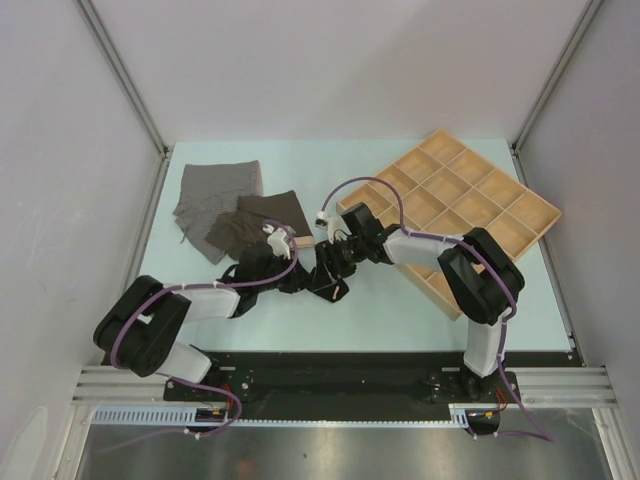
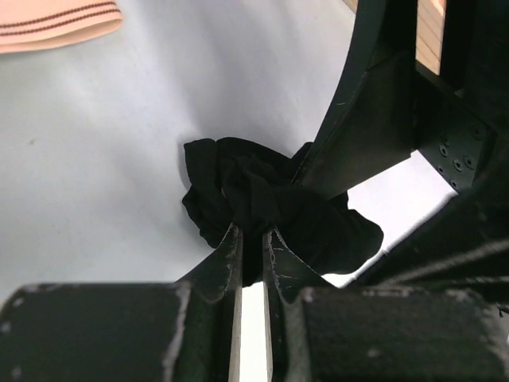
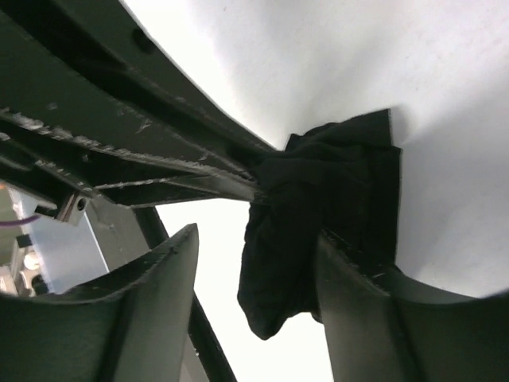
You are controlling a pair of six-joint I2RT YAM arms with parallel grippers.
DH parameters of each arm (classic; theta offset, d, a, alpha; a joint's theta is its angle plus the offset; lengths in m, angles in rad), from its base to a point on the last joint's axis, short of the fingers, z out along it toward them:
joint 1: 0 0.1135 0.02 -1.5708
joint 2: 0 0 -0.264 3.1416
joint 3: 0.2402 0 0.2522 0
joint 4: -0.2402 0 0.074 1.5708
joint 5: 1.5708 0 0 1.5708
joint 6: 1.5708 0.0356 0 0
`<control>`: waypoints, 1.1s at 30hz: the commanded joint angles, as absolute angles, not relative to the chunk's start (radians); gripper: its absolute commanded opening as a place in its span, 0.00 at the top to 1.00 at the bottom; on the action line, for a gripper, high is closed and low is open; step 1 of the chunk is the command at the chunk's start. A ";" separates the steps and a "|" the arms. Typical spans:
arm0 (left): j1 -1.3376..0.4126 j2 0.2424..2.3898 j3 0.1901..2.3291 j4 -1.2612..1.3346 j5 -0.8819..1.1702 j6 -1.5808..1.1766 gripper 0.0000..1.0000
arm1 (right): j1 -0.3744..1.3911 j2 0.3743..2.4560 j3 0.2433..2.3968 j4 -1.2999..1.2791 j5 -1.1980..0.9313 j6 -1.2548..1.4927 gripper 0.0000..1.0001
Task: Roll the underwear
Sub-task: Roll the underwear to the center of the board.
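1. The left gripper (image 2: 253,235) has its two fingers drawn almost together, nipped on a fold of the black briefs (image 2: 262,195); only a thin slit shows between the pads.
2. The right gripper (image 3: 256,240) stands with its fingers well apart; the black cloth hangs in the gap and touches one finger (image 3: 370,306), while the other finger is clear of it.
3. The two grippers meet nose to nose over the middle of the table (image 1: 380,322), the left one reaching in from the left and the right one from the right; the black briefs sit between them as a crumpled, bunched lump, resting on the table.
4. In the right wrist view the left gripper's fingers come in from the side and bite the bundle's upper edge.
5. Beyond the left arm lie the dark brown briefs (image 1: 255,225), flat on the table; the grey briefs (image 1: 210,190) lie farther back, their near edge under the brown pair.
6. A pale orange striped band (image 2: 56,20) shows at the corner of the left wrist view; which garment it belongs to I cannot tell.
7. The wooden tray (image 1: 548,213) sits askew at the right rear of the table, partly under the right arm.
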State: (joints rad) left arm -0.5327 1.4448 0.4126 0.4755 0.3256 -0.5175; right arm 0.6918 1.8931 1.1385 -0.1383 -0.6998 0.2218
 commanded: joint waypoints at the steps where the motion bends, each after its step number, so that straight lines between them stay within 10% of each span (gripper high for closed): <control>1: -0.548 1.491 0.434 0.425 0.244 -0.449 0.91 | 0.695 1.818 1.157 -0.178 -0.667 0.173 0.34; 9: -0.574 1.499 0.457 0.387 0.227 -0.426 0.92 | 0.624 1.683 1.095 -0.127 -0.623 0.196 0.08; 33: -0.598 1.490 0.482 0.341 0.201 -0.407 0.93 | 0.578 1.851 1.005 0.034 -0.749 0.341 0.04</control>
